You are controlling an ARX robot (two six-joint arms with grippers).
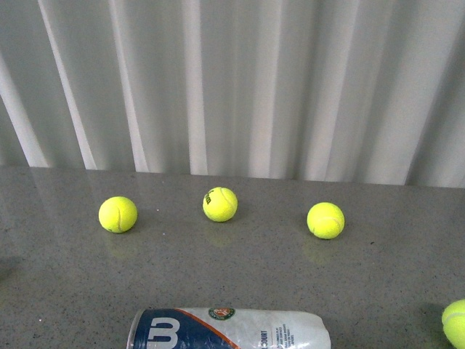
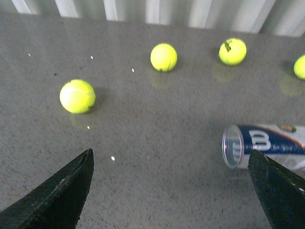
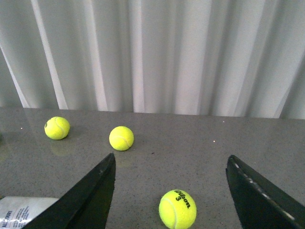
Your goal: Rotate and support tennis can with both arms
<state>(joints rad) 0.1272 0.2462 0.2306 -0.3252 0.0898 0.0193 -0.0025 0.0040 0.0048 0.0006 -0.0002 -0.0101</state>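
The tennis can (image 1: 229, 329) lies on its side on the tabletop (image 1: 254, 276). The left gripper (image 2: 170, 157) and right gripper (image 3: 171, 157) are released, spread wide, grasping nothing.

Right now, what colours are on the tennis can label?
Navy and white with an orange stripe on the tennis can; front view shows it best.

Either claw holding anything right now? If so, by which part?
Nothing held. Left claw and right claw are both open and empty; the tennis can lies on its side, untouched.
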